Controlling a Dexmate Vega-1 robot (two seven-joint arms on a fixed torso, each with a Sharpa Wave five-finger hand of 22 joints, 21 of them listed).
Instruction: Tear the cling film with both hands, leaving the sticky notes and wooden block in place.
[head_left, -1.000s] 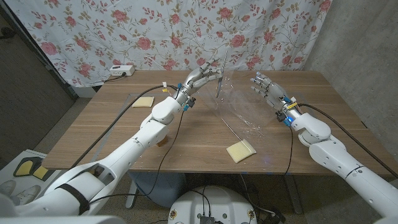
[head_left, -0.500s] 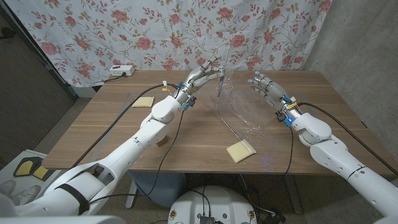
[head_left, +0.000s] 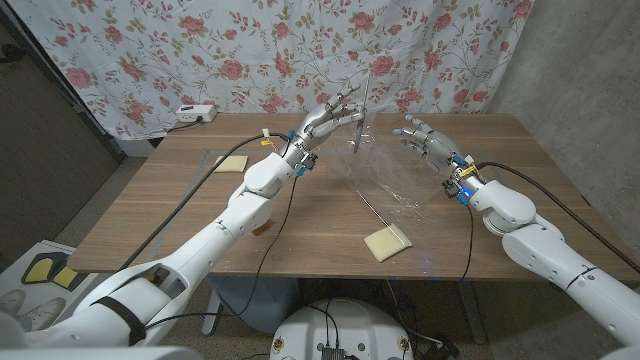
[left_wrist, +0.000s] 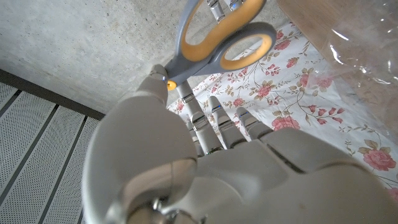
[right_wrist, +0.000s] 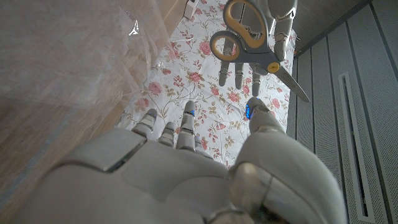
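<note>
Left hand (head_left: 330, 122) grips scissors (head_left: 357, 122) beside the cling film (head_left: 385, 175); right hand (head_left: 424, 140), fingers spread, holds nothing.

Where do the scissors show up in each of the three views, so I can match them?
Head view: the scissors stand raised above the table's far middle, in the left hand.
Left wrist view: the grey and orange handles show past that hand's fingers.
Right wrist view: the scissors are seen beyond the right hand, held by the other hand.
Shared landmark: the floral curtain behind the table.
</note>
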